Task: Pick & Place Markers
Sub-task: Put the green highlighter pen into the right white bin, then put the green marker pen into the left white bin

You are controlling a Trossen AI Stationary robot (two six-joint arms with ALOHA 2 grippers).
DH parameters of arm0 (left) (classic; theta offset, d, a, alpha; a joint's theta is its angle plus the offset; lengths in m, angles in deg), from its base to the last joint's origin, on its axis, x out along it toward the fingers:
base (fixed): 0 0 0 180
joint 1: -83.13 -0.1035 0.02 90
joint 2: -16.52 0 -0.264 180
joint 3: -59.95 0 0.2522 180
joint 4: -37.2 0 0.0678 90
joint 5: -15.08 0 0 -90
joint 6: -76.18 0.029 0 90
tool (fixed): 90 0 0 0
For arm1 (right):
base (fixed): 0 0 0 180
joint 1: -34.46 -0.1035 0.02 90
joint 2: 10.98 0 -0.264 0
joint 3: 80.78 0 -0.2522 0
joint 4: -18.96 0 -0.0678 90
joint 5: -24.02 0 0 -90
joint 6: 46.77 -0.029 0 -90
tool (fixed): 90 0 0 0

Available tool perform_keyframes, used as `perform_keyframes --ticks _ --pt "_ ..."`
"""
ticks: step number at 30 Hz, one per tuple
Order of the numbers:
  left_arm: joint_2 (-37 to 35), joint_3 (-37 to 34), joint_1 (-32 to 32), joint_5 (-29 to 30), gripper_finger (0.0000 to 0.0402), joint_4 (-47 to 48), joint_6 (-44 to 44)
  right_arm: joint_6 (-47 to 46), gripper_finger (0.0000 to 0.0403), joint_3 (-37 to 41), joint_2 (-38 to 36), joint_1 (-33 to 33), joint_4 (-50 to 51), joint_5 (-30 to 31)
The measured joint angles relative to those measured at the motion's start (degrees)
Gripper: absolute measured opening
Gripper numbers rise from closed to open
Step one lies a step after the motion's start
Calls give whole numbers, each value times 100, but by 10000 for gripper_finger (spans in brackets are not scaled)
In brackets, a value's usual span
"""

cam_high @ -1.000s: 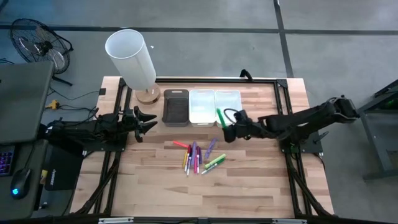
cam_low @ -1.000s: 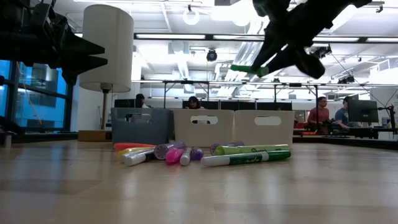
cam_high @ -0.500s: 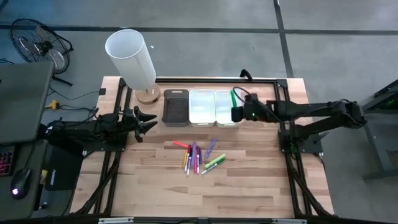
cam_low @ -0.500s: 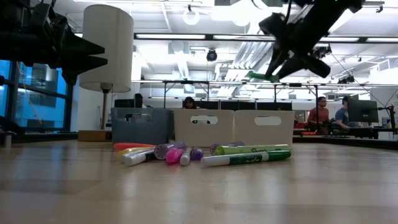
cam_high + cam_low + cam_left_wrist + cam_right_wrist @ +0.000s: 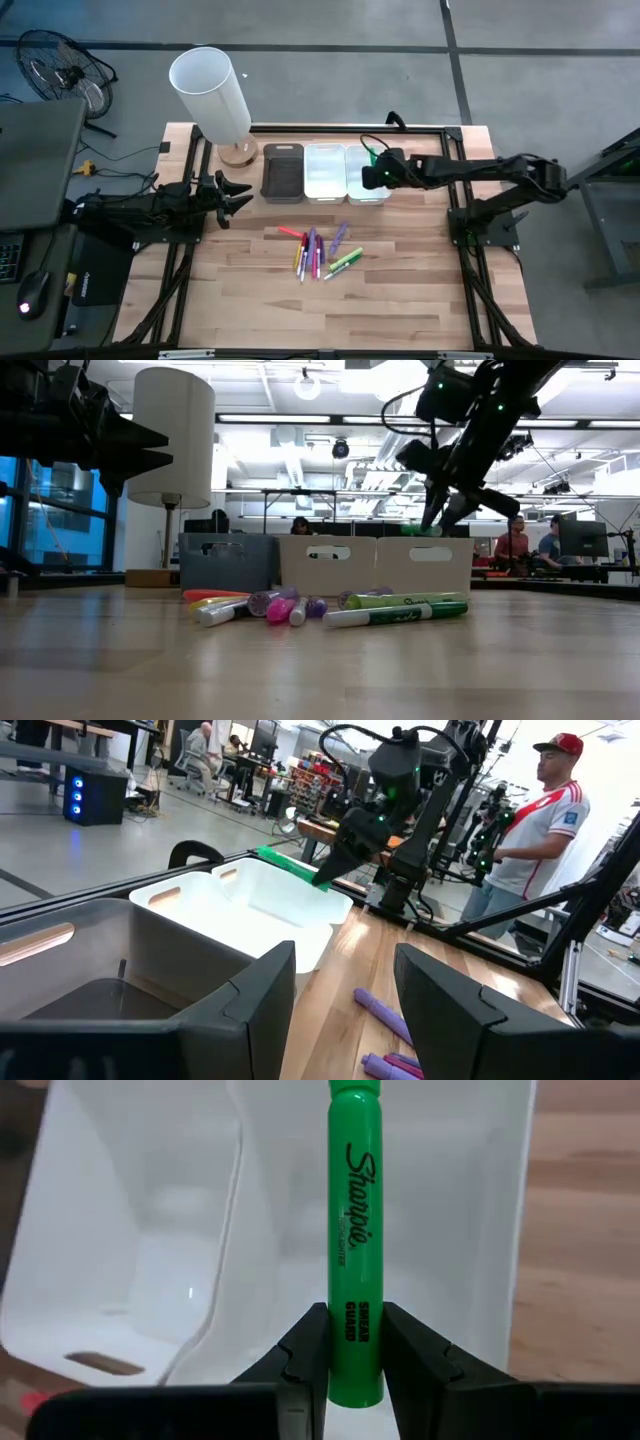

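My right gripper [image 5: 374, 176] is shut on a bright green marker [image 5: 355, 1210] and hangs over the right white bin [image 5: 366, 186]; the low view shows the marker [image 5: 415, 530] just above that bin's rim. Several other markers [image 5: 320, 250] in red, yellow, pink, purple and green lie flat in a loose pile on the table's middle. My left gripper [image 5: 240, 195] waits open near the table's left edge, beside the dark bin [image 5: 282, 170]. Its wrist view shows its fingers apart [image 5: 345, 980]. My right gripper pinches the green marker between its two fingers near the marker's back end [image 5: 355, 1345]. The marker lies along the fingers and sticks out ahead of them. The fingers slant down from the table's right. The marker is lifted clear, tilted over the white bin.
Three bins stand in a row by the far edge: dark, white [image 5: 325, 170], white. A lamp with a white shade [image 5: 210, 95] stands at the far left corner. Bare wood lies in front of the marker pile. People sit in the room behind.
My right gripper has carried the green marker from above the table near the pile toward the far edge, then down over the right white bin, tipping its fingers downward. It has stayed shut on the marker. The pile has not moved.
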Motion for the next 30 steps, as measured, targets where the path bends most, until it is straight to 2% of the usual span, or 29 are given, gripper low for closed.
perform_keyframes --ticks 11,21,30 --pt "0 -2 1 0 170 0 0 10 72 0 320 10 57 -283" --pt "1 0 1 0 170 0 0 42 136 0 311 40 276 -301" --pt "1 -2 1 0 170 0 0 603 157 0 224 19 261 -432"
